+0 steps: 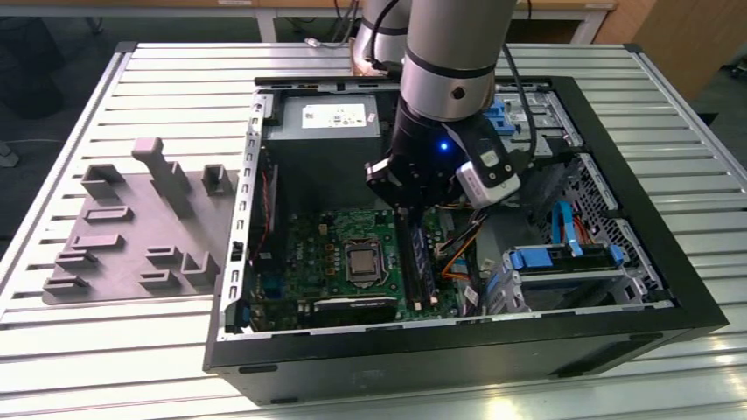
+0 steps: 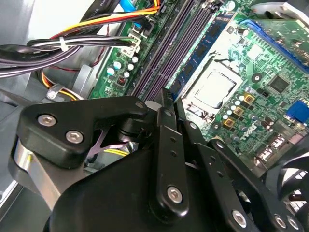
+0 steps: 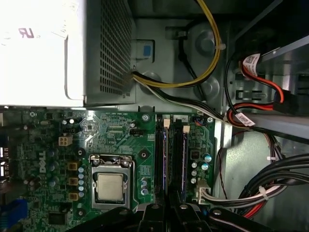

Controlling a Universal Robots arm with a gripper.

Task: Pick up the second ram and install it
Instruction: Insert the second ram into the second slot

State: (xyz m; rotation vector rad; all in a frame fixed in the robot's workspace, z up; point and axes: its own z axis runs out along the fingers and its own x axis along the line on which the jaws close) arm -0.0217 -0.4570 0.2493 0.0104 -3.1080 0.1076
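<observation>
We find our pincer low inside the open computer case, right over the memory slots beside the processor socket on the motherboard. In the exterior view a long dark stick, which we take for the second ram, stands in those slots just under the pincer, and the fingers are closed on it. We judge the seating needs a straight, even downward press along the slot; the grey tray on the desk beside the case carries raised blocks and no stick.
</observation>
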